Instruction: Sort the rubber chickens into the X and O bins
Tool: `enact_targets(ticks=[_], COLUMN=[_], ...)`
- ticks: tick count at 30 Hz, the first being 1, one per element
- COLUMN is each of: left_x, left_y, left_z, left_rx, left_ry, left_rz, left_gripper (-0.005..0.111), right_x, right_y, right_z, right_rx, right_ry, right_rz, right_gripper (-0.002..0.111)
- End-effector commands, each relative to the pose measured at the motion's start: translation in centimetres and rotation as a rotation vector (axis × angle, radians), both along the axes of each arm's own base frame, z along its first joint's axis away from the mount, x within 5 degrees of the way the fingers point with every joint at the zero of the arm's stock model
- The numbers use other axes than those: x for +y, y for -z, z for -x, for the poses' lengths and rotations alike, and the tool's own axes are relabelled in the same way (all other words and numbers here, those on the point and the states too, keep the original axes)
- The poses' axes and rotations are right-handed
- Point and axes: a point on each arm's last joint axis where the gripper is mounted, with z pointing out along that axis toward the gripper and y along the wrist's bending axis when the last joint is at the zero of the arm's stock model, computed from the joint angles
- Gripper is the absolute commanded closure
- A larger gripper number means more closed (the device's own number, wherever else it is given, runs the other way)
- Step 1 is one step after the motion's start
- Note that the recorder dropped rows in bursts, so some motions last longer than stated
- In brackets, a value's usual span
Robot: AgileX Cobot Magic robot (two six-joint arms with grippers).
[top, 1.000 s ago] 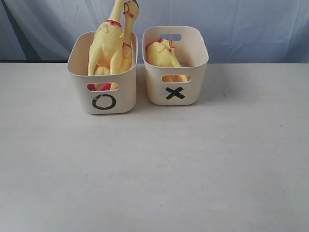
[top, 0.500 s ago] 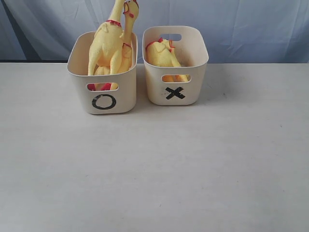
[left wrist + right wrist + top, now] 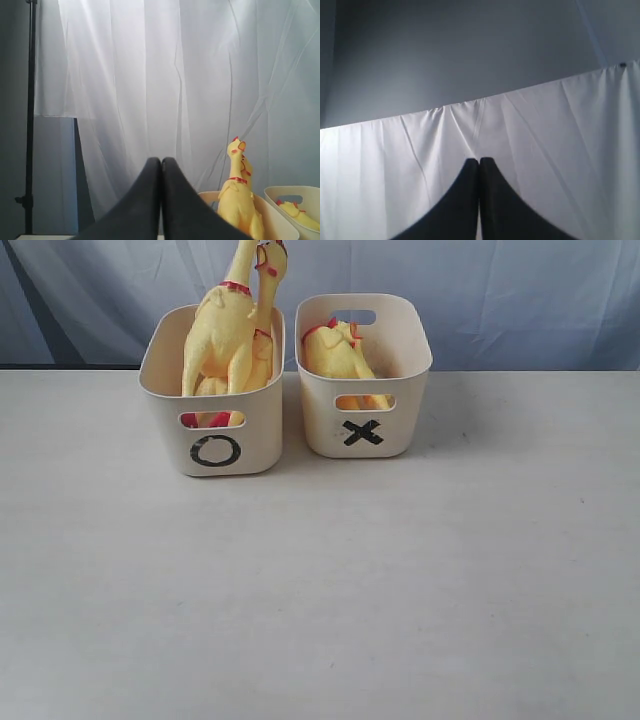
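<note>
Nothing has moved: two large yellow rubber chickens [image 3: 228, 335] stand in the cream plastic O bin [image 3: 215, 452], eleven o'clock on the pale worktop [image 3: 320, 590]; the smaller chicken [image 3: 338, 355] lies in the matching X bin [image 3: 362, 433], twelve o'clock. The left hand [image 3: 161, 165] and right hand [image 3: 479, 165] are pinched closed and empty. Sorting looks done.

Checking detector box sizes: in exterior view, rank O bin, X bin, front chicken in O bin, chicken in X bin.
1. O bin and X bin: look alike; O sits nearer, so unranked.
2. front chicken in O bin
3. chicken in X bin, partly hidden
</note>
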Motion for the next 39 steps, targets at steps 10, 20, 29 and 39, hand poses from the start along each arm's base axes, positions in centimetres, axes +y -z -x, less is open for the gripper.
enact_targets(ticks=[10, 20, 29, 39], left_x=[0.2, 0.4, 0.5, 0.5], left_y=[0.7, 7.9, 11.6, 12.1], left_z=[0.6, -1.8, -2.4, -2.3], left_rx=[0.003, 0.239, 0.365, 0.422], left_ry=[-0.091, -0.092, -0.097, -0.094], left_rz=[-0.064, -0.096, -0.153, -0.18], left_gripper=[0.107, 0.107, 0.107, 0.107], right_x=[0.6, 0.7, 0.6, 0.5], right_y=[10.8, 21.1, 21.4, 22.1], right_z=[-8.6, -11.9, -11.9, -11.9], right_rx=[0.273, 0.625, 0.651, 0.731], right_ry=[0.035, 0.028, 0.03, 0.034], right_rz=[0.092, 0.11, 0.108, 0.099], right_gripper=[0.108, 0.108, 0.108, 0.108])
